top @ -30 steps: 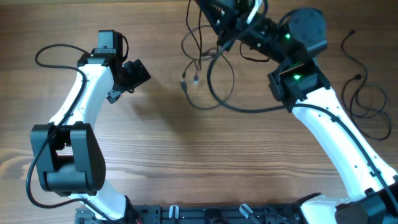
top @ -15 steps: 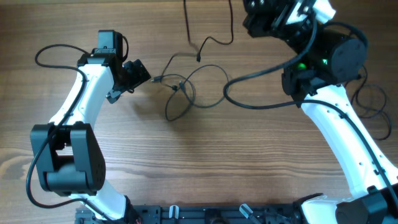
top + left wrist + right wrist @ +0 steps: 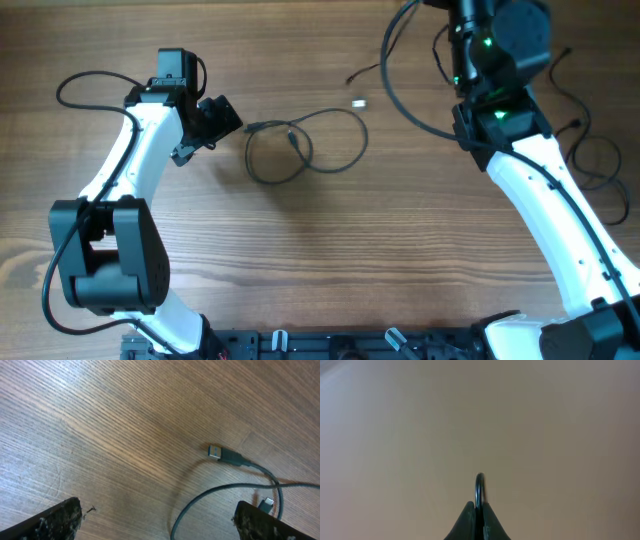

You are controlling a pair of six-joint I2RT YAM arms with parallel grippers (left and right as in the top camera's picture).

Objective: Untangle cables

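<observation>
Thin black cables (image 3: 292, 133) are laid in rounded loops mid-way across a wood-grain surface (image 3: 300, 260), just beside the left gripper (image 3: 218, 122), which is spread wide and empty. 1 glossy cable strand (image 3: 479, 484) is pinched in the clenched right gripper (image 3: 479, 509).

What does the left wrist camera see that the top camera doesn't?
Only the left wrist view: the plug's shiny metal tip, clear and close. Only the overhead view: the left arm, the right arm and the whole cable loop. Both: part of that cable lying on the wooden table.
</observation>
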